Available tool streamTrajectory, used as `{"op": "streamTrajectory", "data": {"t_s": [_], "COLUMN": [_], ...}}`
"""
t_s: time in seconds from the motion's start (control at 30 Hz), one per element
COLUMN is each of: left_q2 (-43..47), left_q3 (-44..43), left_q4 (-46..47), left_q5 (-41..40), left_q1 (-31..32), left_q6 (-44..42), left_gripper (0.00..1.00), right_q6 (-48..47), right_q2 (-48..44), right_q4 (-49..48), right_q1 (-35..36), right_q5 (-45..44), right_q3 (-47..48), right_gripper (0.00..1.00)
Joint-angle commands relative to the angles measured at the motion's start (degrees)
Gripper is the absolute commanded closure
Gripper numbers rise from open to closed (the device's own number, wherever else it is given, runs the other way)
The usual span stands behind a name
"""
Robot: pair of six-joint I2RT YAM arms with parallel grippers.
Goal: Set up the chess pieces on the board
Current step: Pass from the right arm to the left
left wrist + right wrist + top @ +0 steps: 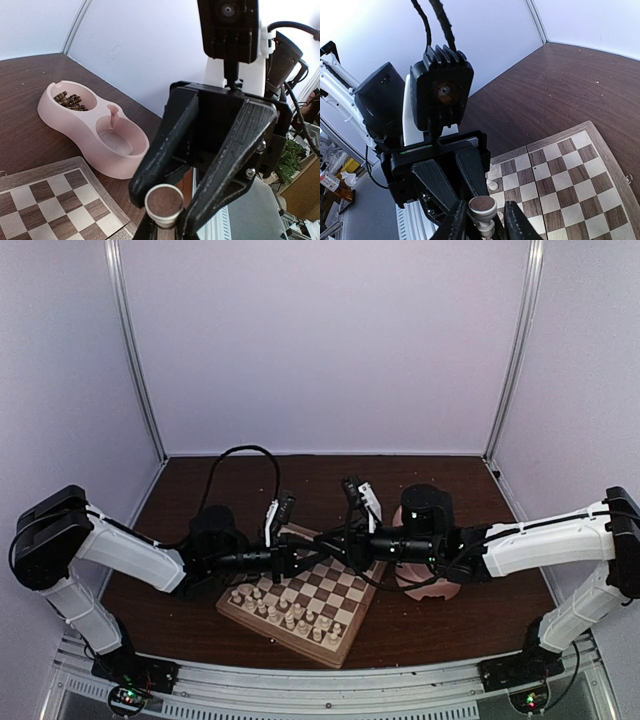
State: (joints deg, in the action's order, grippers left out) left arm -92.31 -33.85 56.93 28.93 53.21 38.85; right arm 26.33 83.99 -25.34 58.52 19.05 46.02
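Dark brown tabletop inside white walls carries the chessboard toward 6 o'clock, with cream chess pieces ranked along its near side. A pink two-well bowl lies at its 3 o'clock, dark pieces in one well. Over the board's 12 o'clock corner the left gripper is clamped on a cream piece held base-up, and the right gripper flanks that piece, though whether its fingers press it I cannot tell.
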Motion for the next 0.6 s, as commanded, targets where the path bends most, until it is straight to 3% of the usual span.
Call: {"op": "streamTrajectory", "data": {"t_s": [0.0, 0.13, 0.4, 0.57], "left_q2": [1.4, 1.7, 3.7, 5.7], "left_q3": [-0.5, -1.9, -4.1, -7.3], "left_q4": [1.7, -3.5, -14.3, -25.9], "left_q5": [-0.4, -1.5, -2.8, -8.2], "left_q1": [0.0, 0.0, 0.1, 2.9], "left_q6": [-1.7, -3.6, -10.4, -20.6], "left_gripper": [0.95, 0.95, 0.95, 0.95], "right_q6": [-0.2, -0.2, -0.2, 0.0], "right_q2": [-0.1, -1.4, -2.1, -2.0], "right_q4": [1.2, 3.2, 8.4, 13.1], "right_q1": [0.6, 0.5, 0.3, -0.1], "right_q5": [-0.6, -2.0, -2.5, -3.0], "right_q3": [-0.1, 0.1, 1.8, 3.9], "right_gripper": [0.69, 0.60, 0.59, 0.56]}}
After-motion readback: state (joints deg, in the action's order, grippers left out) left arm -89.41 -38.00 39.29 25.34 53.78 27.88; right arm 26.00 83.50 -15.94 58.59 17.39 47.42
